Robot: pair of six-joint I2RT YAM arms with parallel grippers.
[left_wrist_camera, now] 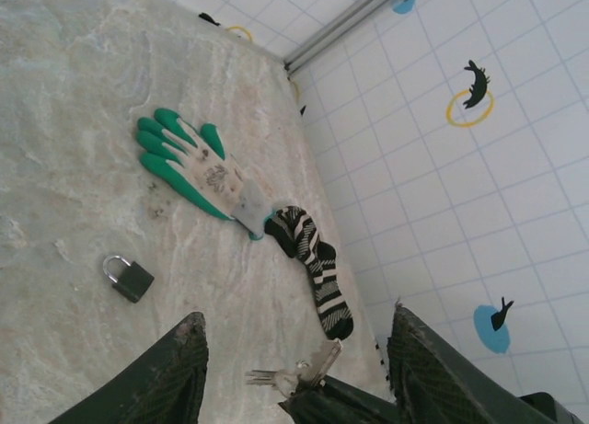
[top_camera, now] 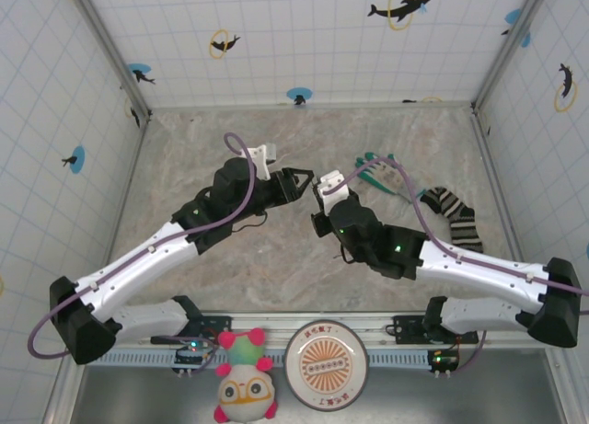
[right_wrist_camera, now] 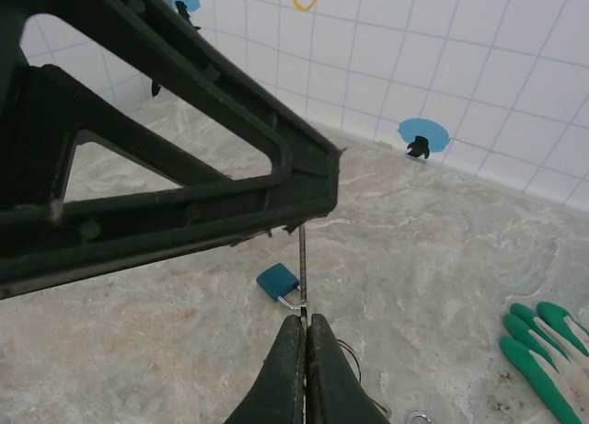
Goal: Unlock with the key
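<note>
The key (right_wrist_camera: pixel 302 254), seen edge-on by the right wrist camera, is pinched in the closed right claw (right_wrist_camera: pixel 304 321), long axis upright, its tip apparently touching the left claw (left_wrist_camera: pixel 297 315). In the left wrist view its silver length is shown between that claw's spread fingers (left_wrist_camera: pixel 175 373). Both arms are extended over the bench (top_camera: pixel 184 148), where the padlock (left_wrist_camera: pixel 129 279) lies.
</note>
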